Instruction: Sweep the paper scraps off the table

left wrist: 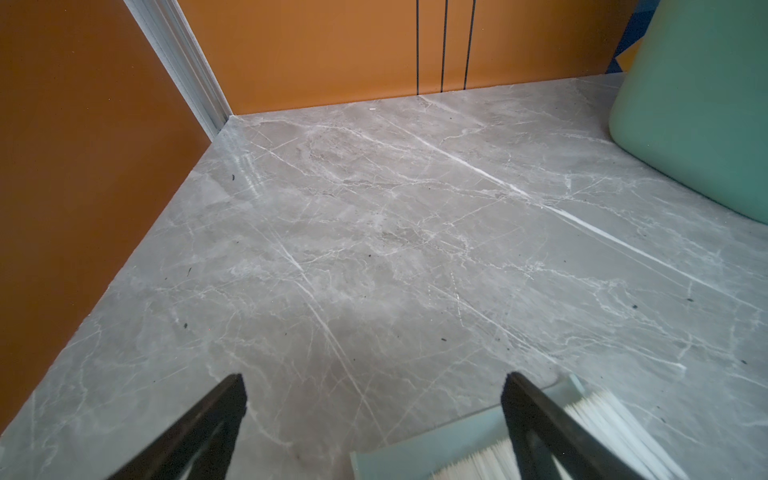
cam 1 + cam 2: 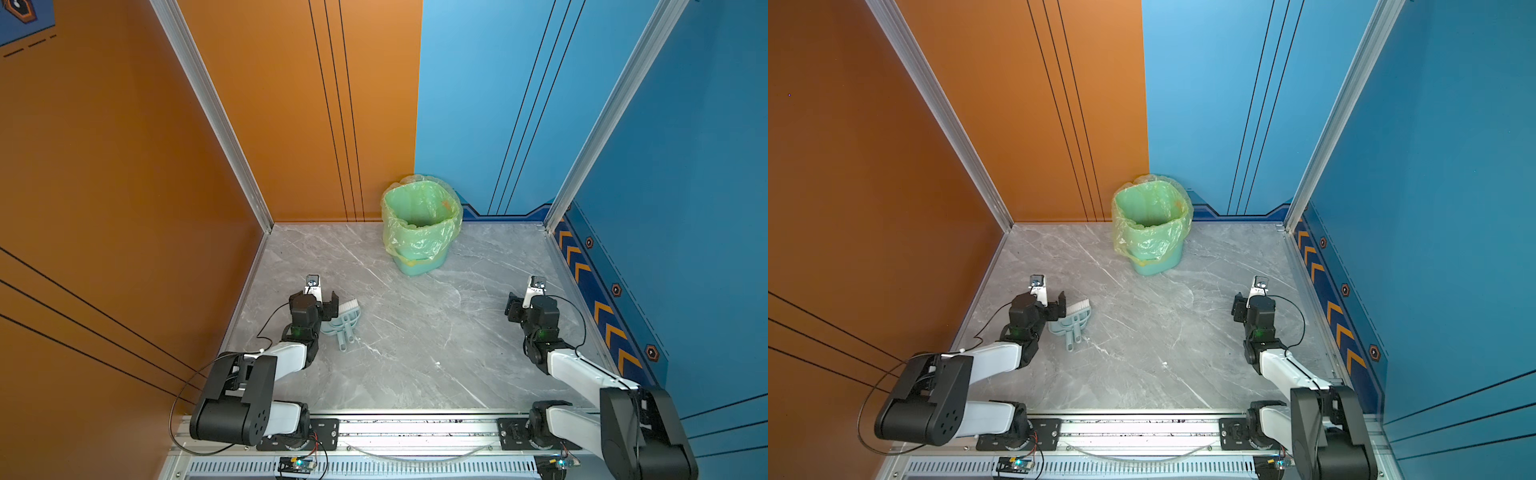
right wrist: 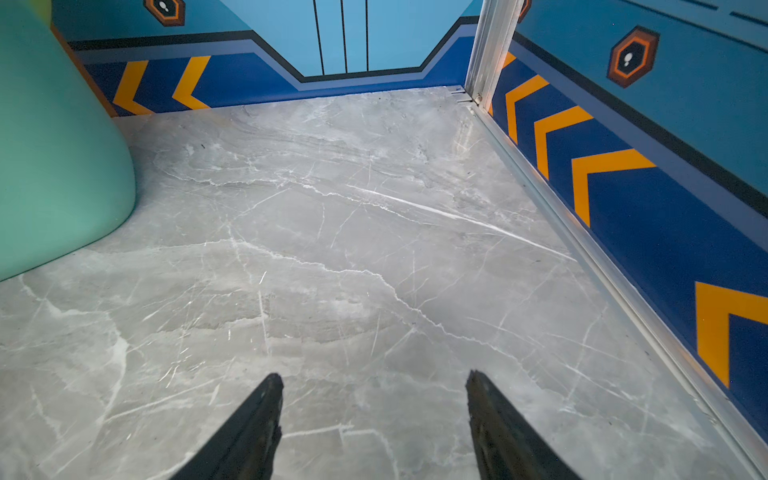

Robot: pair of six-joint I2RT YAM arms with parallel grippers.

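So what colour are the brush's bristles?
White: the brush bristles show best in a top view.

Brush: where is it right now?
In both top views the brush lies in its dustpan on the left of the table, just beside the open left gripper and nearer the front than the green bin.

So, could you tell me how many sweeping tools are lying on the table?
2: the white-bristled brush rests on the pale blue dustpan, both on the table just beside the left gripper. Part of the bin's inside is hidden.
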